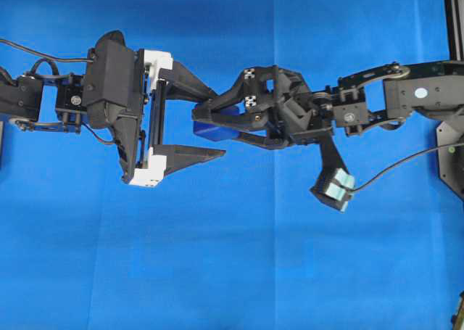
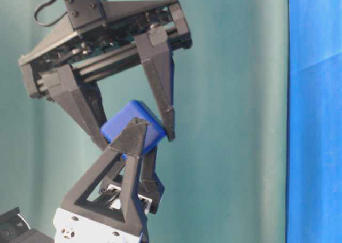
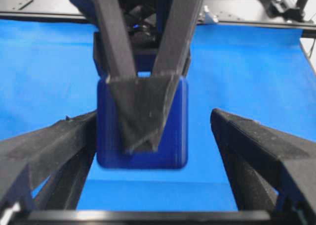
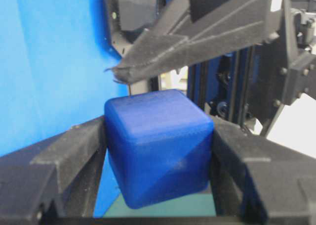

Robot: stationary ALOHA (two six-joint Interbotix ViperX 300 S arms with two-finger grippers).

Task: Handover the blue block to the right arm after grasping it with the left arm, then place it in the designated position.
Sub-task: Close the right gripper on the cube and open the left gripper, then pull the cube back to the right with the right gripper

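Observation:
The blue block (image 1: 217,133) hangs above the cloth at mid-table, dark against it. My right gripper (image 1: 205,121), black with checkered tags, is shut on the blue block (image 4: 158,146), one finger pressed to each side. My left gripper (image 1: 219,124), the one with white brackets, stands open around the same spot. In the left wrist view its right finger (image 3: 256,151) is well clear of the block (image 3: 143,153), while its left finger (image 3: 54,151) lies right beside it. The designated position shows no mark on the blue cloth (image 1: 232,265).
Both arms stretch in from the sides and meet above the middle. The right arm's camera mount (image 1: 333,188) and cable hang below it. A black frame (image 1: 453,25) borders the cloth on the right. Bare cloth spreads in front and behind.

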